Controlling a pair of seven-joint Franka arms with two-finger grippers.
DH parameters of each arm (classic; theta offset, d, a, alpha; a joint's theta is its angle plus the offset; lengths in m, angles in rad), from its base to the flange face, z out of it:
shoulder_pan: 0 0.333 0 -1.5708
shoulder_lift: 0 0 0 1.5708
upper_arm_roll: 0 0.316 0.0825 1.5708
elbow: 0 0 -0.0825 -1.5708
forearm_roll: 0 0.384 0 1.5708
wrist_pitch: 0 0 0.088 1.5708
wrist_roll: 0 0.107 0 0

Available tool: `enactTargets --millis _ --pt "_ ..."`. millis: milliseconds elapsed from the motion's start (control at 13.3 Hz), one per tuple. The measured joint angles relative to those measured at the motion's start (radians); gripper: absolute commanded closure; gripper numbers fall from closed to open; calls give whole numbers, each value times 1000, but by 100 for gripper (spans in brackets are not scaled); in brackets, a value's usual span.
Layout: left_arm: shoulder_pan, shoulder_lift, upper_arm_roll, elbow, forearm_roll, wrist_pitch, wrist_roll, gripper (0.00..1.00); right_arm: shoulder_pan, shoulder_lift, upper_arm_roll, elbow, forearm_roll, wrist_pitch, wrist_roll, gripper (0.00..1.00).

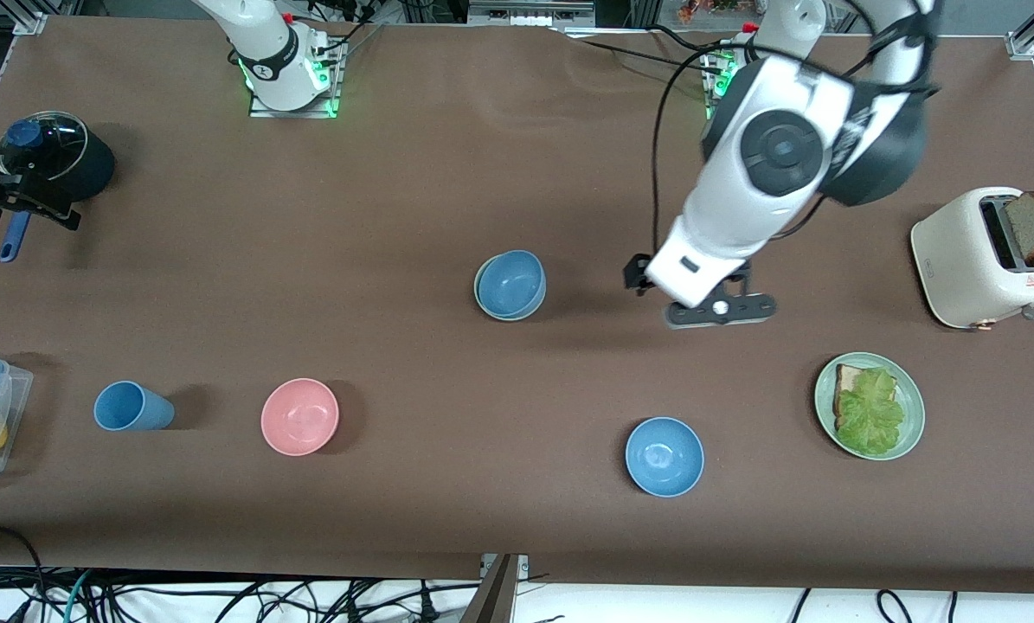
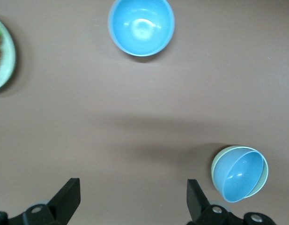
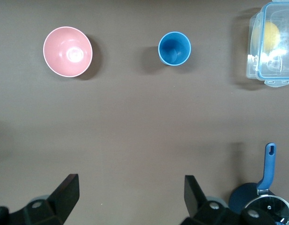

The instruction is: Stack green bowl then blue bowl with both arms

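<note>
Right gripper, over the table's right-arm end near the lidded pot, hangs with fingers spread wide and empty, that arm waiting. At mid-table the blue bowl sits nested in the green bowl, whose pale rim just shows around it, so the stack looks done. Left gripper hovers beside the stack, jaws wide and empty, with only withdrawal apparently left.

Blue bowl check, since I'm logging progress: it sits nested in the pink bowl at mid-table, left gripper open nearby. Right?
Not quite. The blue bowl sits nested in the green bowl, not the pink one, as the left wrist view shows. The left gripper is open nearby.
</note>
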Motion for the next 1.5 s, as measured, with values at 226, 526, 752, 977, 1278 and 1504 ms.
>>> enactTargets --millis 226,526,752,977,1278,1504 --pt "-1 -46 64 0 0 -91 36 0 0 0 0 0 0 0 0 1" --pt "32 -132 165 -15 0 -169 269 0 0 0 0 0 0 0 0 1" --pt "226 -240 89 -119 5 -183 406 0 0 0 0 0 0 0 0 1" --pt "455 -326 -154 -227 76 -169 419 0 0 0 0 0 0 0 0 1" --pt "546 -391 -235 -325 89 -110 417 0 0 0 0 0 0 0 0 1" --pt "556 -395 -236 -331 89 -101 417 0 0 0 0 0 0 0 0 1"
